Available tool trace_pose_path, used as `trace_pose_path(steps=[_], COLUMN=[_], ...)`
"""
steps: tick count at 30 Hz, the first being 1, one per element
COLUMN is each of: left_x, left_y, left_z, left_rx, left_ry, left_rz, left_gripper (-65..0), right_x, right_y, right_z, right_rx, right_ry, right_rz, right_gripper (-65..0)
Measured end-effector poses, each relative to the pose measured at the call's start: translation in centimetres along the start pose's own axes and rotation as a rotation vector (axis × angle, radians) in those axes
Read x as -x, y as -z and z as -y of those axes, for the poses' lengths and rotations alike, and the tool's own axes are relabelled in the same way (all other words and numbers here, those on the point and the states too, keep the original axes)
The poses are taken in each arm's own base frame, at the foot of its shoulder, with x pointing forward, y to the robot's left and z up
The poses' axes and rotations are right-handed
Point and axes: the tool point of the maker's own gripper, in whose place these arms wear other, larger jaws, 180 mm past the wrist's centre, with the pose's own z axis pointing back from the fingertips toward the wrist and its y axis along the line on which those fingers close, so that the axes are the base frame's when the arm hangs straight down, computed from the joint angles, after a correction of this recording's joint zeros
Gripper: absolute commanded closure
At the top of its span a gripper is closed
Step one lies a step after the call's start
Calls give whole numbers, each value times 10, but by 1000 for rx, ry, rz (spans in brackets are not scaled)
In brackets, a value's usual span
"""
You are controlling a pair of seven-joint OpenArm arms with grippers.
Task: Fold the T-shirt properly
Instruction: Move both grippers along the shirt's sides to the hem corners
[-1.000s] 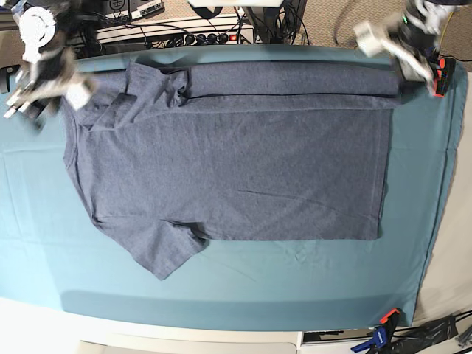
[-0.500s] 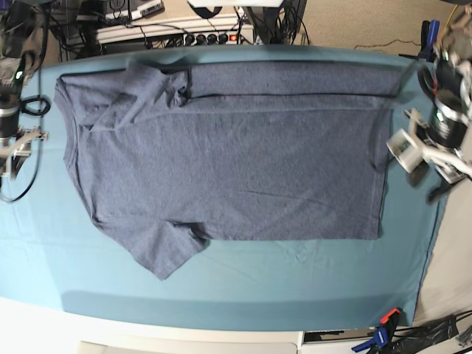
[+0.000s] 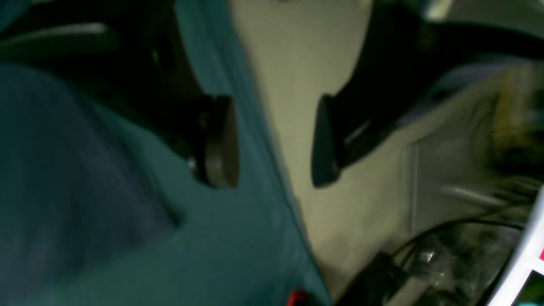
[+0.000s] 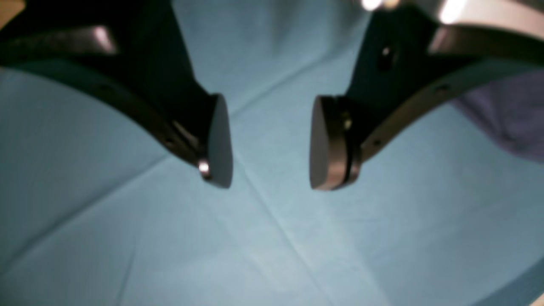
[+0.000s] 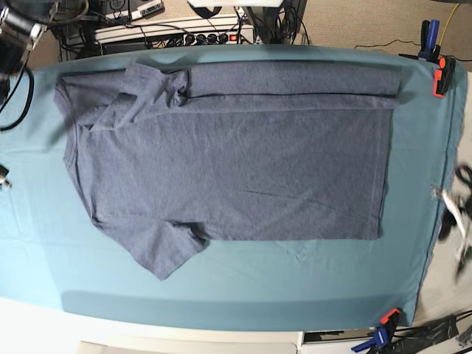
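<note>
The slate-blue T-shirt (image 5: 236, 155) lies flat on the teal table cloth (image 5: 295, 273). Its far long edge is folded over in a band and the far sleeve is tucked inward. The near sleeve (image 5: 166, 251) sticks out at the lower left. In the left wrist view my left gripper (image 3: 272, 142) is open and empty over the table's right edge, with a blurred patch of the T-shirt (image 3: 76, 204) to its left. My right gripper (image 4: 270, 142) stands open and empty above bare cloth, and a bit of the T-shirt (image 4: 505, 123) shows at the right of that view.
Clamps pin the cloth at the far right corner (image 5: 440, 74) and near right corner (image 5: 383, 324). A power strip and cables (image 5: 184, 33) run behind the table. My left arm (image 5: 457, 217) is a blur at the right edge; my right arm (image 5: 15, 29) sits at the top left.
Both arms have pulled away from the T-shirt's far corners, outward to the table's sides and almost out of the base view. The T-shirt has not moved.
</note>
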Motion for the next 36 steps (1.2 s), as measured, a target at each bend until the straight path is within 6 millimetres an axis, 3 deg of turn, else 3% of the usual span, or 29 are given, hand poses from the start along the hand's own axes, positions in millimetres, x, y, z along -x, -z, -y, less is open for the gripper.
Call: trace_pose_path(steps=[7, 11, 13, 16, 19, 22, 24, 30, 33, 36], left_x=[-25, -8, 6, 22, 9, -21, -31, -36, -39, -25], left_y=[41, 70, 85, 104, 112, 113, 114, 126, 136, 146], left_z=[-24, -33, -25, -9, 4, -4, -7, 23, 49, 72], left_rx=[129, 163, 200, 247, 320, 341, 339, 380, 411, 400], left_ry=[-418, -665, -792, -961, -1027, -1022, -1002, -963, -938, -906], left_rz=[53, 4, -43, -98, -105, -56, -45, -93, -116, -170], left_gripper=[-283, -283, -283, -283, -281, -281, -281, -281, -281, -281], right_x=[-18, -17, -26, -36, -38, -45, -43, -26, -23, -19], right_y=[28, 37, 39, 43, 46, 48, 49, 54, 54, 54], right_z=[-37, -77, -105, -131, -154, -186, -204, -233, -246, -253], right_rx=[-180, -253, -302, -297, -295, -317, -324, -318, -325, -332], right_ry=[145, 18, -82, -232, -341, -397, -411, -441, -450, -458], right_rz=[-72, -155, -157, -163, -178, -148, -135, -129, -120, -126], right_gripper=[-304, -304, -304, -304, -304, -304, -304, -304, -304, -304])
